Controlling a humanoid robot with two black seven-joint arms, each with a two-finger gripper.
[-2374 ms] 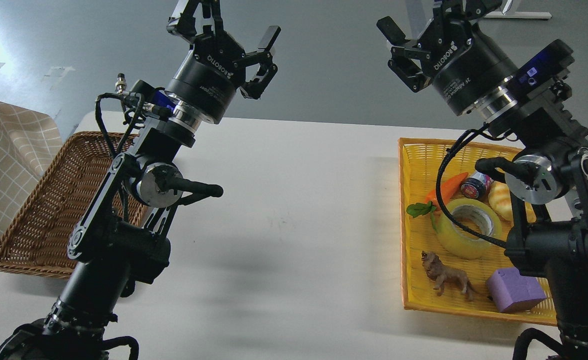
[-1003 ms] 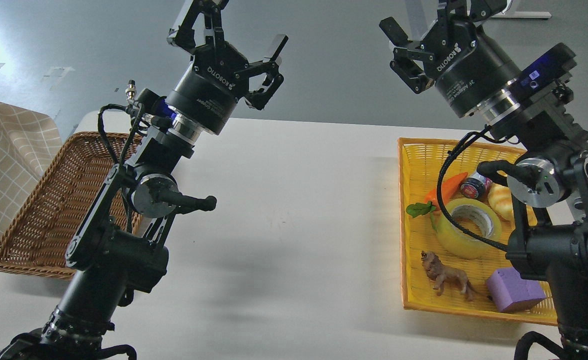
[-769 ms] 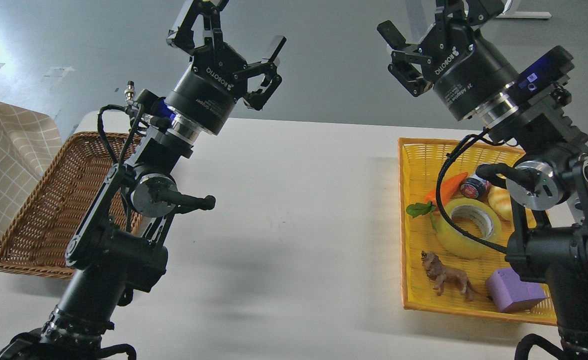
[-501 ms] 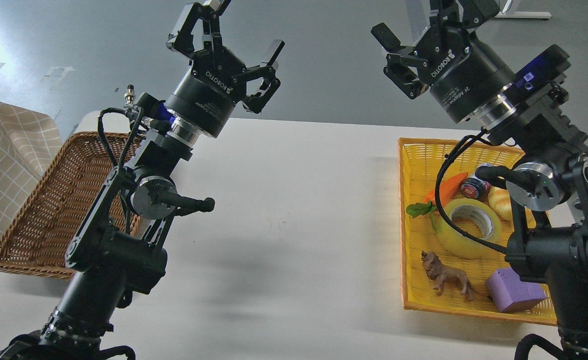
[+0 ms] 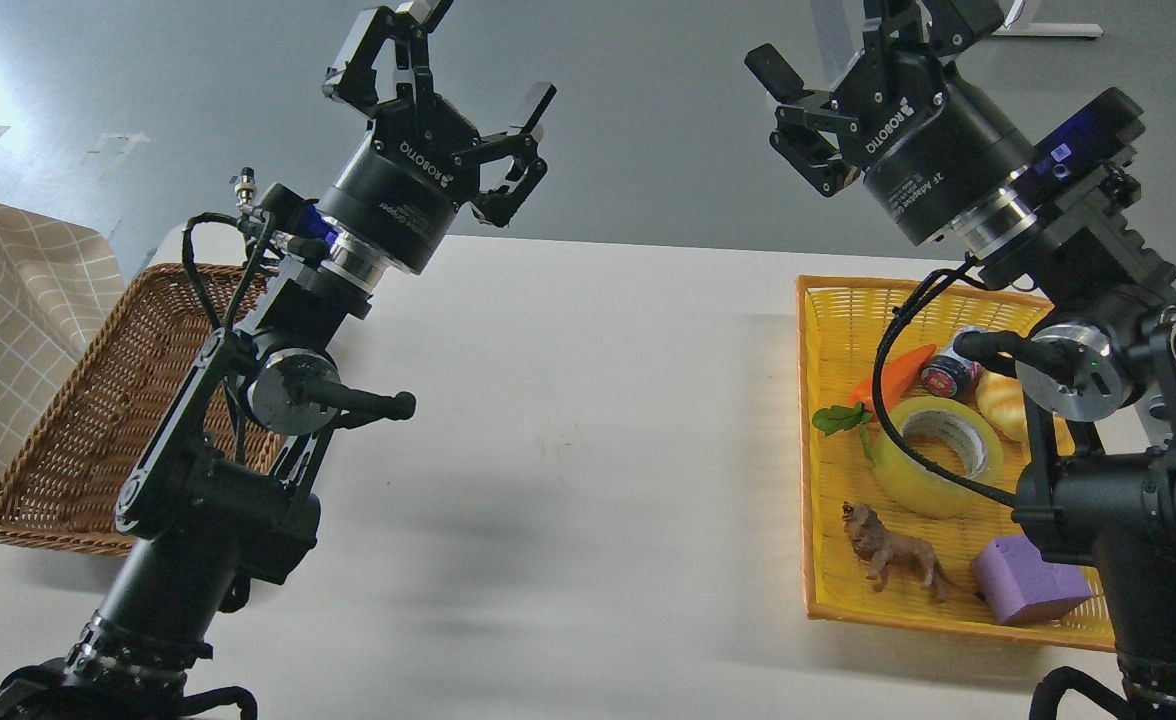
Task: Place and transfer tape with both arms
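The tape, a wide translucent yellow roll with a whitish core, lies flat in the yellow basket at the right of the table. A black cable of my right arm crosses in front of it. My left gripper is raised high above the table's far left part, open and empty. My right gripper is raised high above the basket's far edge, open and empty, with its upper finger partly cut off by the frame's top. Both are well apart from the tape.
The yellow basket also holds a toy carrot, a small can, a yellow bread toy, a brown lion figure and a purple block. A brown wicker basket stands at the left. White table between them.
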